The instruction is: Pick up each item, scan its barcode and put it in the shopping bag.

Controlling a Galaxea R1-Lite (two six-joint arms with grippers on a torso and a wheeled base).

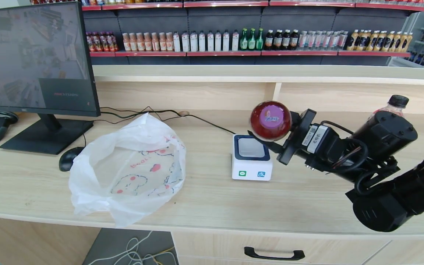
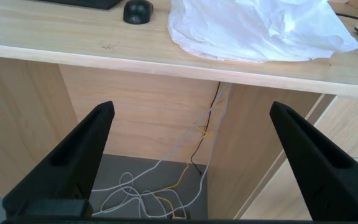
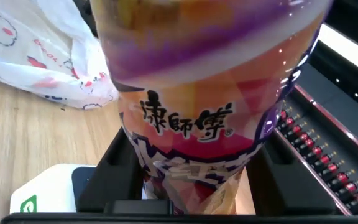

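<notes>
Clamping the red bottle [image 1: 270, 120] just right of frame centre, the right gripper [image 1: 278, 134] held it over the white scanner [image 1: 251, 162]; the left gripper [image 2: 191, 107] stood apart below the tabletop [image 2: 73, 37] edge.

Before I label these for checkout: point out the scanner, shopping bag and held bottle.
scanner [image 1: 251, 148]: head view, its glass top.
shopping bag [image 1: 131, 165]: head view, printed front.
held bottle [image 1: 271, 120]: head view, round base.

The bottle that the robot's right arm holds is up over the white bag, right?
Not quite. The bottle held by the right arm is over the white scanner, not the bag, which lies apart on the scanner's left. The head view shows it.
</notes>
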